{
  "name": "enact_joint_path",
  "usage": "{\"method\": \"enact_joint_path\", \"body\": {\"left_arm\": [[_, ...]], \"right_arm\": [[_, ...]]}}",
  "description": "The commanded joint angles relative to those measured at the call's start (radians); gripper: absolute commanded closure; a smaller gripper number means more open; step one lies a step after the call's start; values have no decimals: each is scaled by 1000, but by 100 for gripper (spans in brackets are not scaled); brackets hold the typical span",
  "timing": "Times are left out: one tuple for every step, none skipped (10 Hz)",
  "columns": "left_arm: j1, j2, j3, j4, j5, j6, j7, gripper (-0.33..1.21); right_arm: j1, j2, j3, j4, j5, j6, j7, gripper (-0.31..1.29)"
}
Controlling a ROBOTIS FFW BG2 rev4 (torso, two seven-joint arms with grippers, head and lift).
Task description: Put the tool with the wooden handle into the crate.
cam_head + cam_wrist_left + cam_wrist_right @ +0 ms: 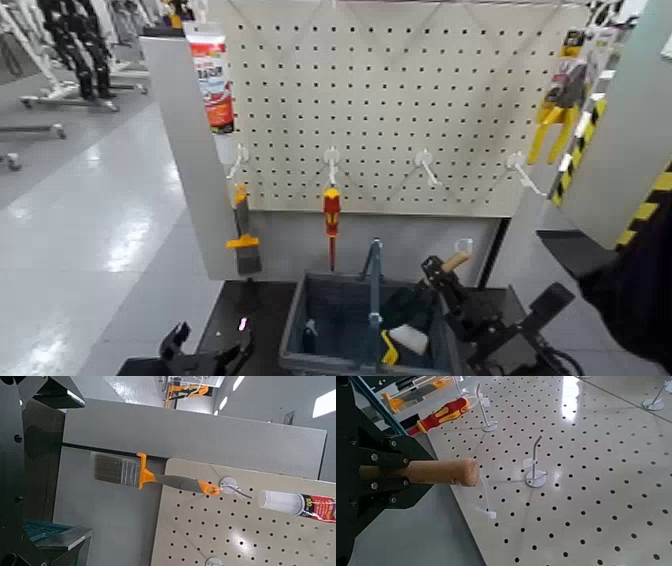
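Note:
The trowel's tan wooden handle [455,262] is clamped in my right gripper [447,273], just above the right side of the dark crate [300,330]. Its end loop [463,245] points up toward the pegboard, and its dark blade [405,305] hangs down into the crate's opening. In the right wrist view the handle [435,472] sticks out from the black fingers [383,451], which are shut on it. My left gripper [208,352] is low at the front left, open and empty, beside the crate.
The white pegboard [400,90] stands behind the crate. On its hooks hang a dark paintbrush with a yellow band [243,238] and a red-and-yellow screwdriver [331,220], and two hooks [428,168] are bare. The crate holds small white and yellow items [400,342]. A tube [211,75] is on the left post.

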Motion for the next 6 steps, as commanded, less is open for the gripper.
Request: {"method": "enact_joint_path", "body": {"left_arm": [[0,0,-1,0,0,0,0,11],[-1,0,-1,2,0,0,-1,11],[-3,0,-3,2,0,2,0,11],[-3,0,-3,2,0,2,0,11],[-5,0,-3,2,0,2,-1,11],[-5,0,-5,3,0,2,-1,11]], "right_arm": [[-9,1,45,23,-41,26,-22,119],[-13,0,61,29,-50,35,-29,119],[-18,-2,82,40,-75,41,-39,119],[-19,-2,91,42,-78,55,-44,119],[-19,-5,93,43,-80,67,-47,119],[-19,-5,96,43,-83,73,-50,119]]}}
